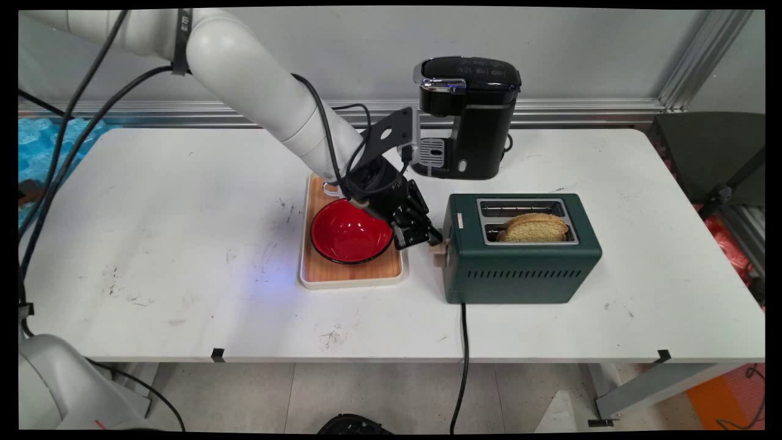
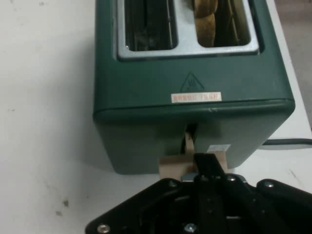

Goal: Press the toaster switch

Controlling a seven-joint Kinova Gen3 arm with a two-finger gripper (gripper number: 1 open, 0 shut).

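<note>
A dark green two-slot toaster [image 1: 519, 269] stands right of centre, with a slice of bread [image 1: 536, 227] in its near slot and the far slot empty. My gripper [image 1: 427, 235] is low at the toaster's left end, its fingertips against the tan lever [image 1: 438, 249]. In the hand view the toaster [image 2: 195, 122] fills the top, with the bread [image 2: 207, 24] in the right slot. The gripper [image 2: 207, 163] is shut, its two fingers pressed together and resting on top of the lever [image 2: 173, 168]. Nothing is held between them.
A red bowl [image 1: 348, 235] sits on a wooden tray [image 1: 342, 275] just left of the gripper. A black coffee maker [image 1: 470, 116] stands behind. The toaster's black cord [image 1: 461, 354] hangs over the table's front edge.
</note>
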